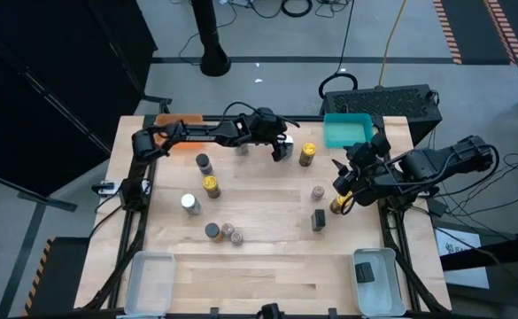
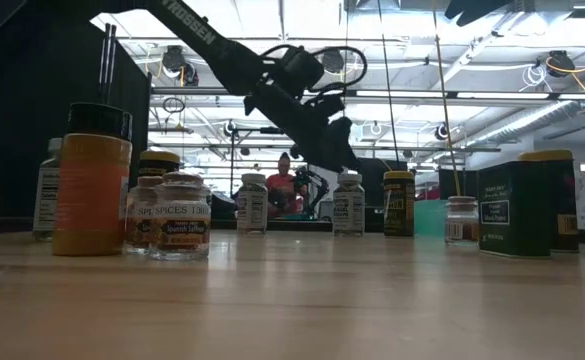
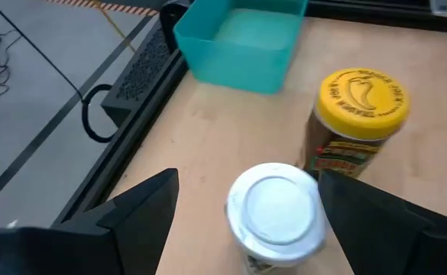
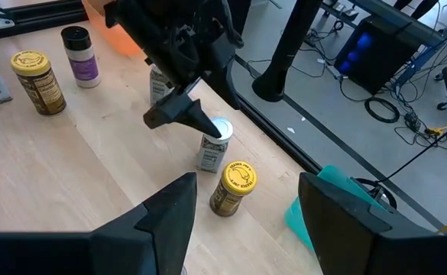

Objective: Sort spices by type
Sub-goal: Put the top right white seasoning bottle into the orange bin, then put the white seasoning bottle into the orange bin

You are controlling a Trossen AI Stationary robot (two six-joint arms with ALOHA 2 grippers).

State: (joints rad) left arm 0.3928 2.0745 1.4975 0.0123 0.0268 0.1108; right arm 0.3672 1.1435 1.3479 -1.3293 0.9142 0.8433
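Left wrist view — left claw (image 3: 242, 221) open, straddling white-lidded jar (image 3: 275, 212)

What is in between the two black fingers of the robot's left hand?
A small jar with a white lid stands between the open left gripper's fingers, with a gap showing on one side. The left wrist view shows it best.

In the left wrist view the white-lidded jar (image 3: 275, 218) is cut off by the bottom edge, so its label cannot be read. In the low view the big orange jar (image 2: 91, 181) hides most of a jar behind it, and the far labels are too small to tell. From above, the left tool (image 1: 282, 147) covers a jar; the lids there are too small to sort by type.
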